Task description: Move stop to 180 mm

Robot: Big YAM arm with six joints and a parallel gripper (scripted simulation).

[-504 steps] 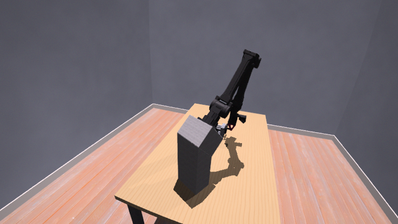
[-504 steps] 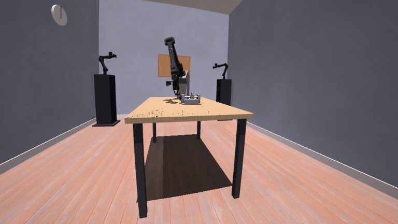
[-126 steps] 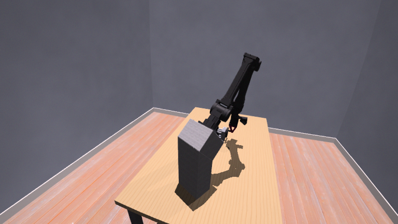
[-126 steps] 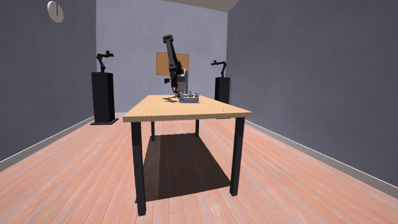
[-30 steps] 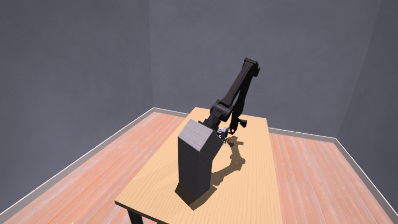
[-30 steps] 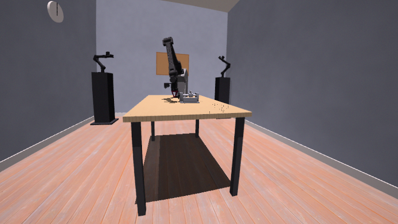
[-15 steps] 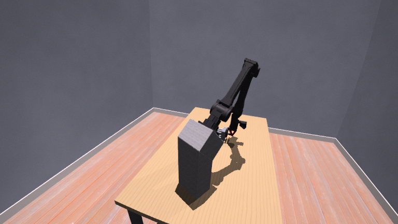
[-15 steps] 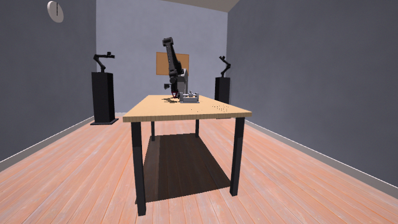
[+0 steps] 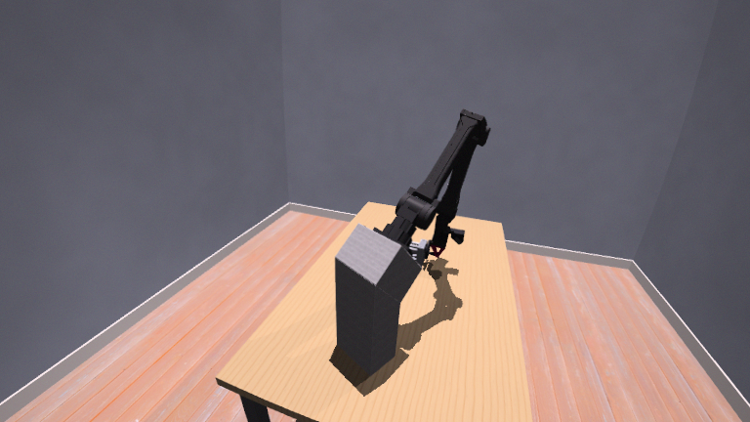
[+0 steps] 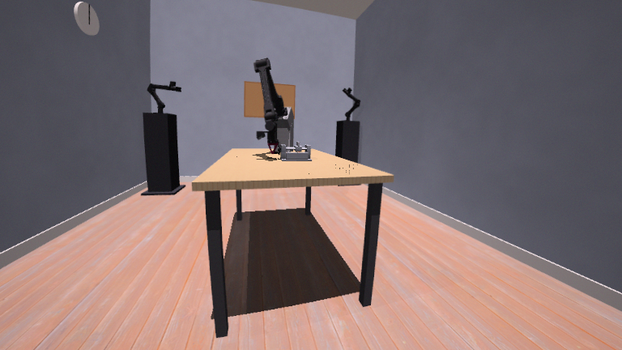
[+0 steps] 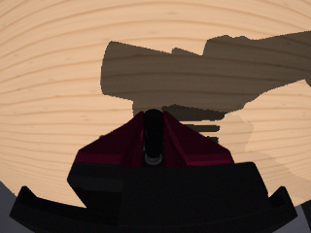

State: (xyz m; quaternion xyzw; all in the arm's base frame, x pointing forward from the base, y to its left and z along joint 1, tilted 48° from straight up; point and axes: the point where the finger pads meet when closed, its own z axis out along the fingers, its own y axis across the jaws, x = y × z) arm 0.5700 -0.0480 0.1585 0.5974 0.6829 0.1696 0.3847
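Note:
A small grey stop fixture (image 10: 296, 152) with rails sits on the wooden table, in front of the arm's grey pedestal (image 9: 370, 295). In the top view only its end (image 9: 419, 249) shows past the pedestal. My gripper (image 10: 273, 146) hangs at the fixture's left end, low over the table; it also shows in the top view (image 9: 437, 251). In the wrist view its red fingers are shut on a thin dark handle (image 11: 154, 131), the handwheel's grip. The handwheel itself and the scale are too small to read.
The tall grey pedestal stands on the table and hides most of the fixture in the top view. Two black stands with small arms (image 10: 160, 144) (image 10: 347, 137) stand on the floor behind the table. The arm's shadow (image 11: 208, 74) lies on the table top.

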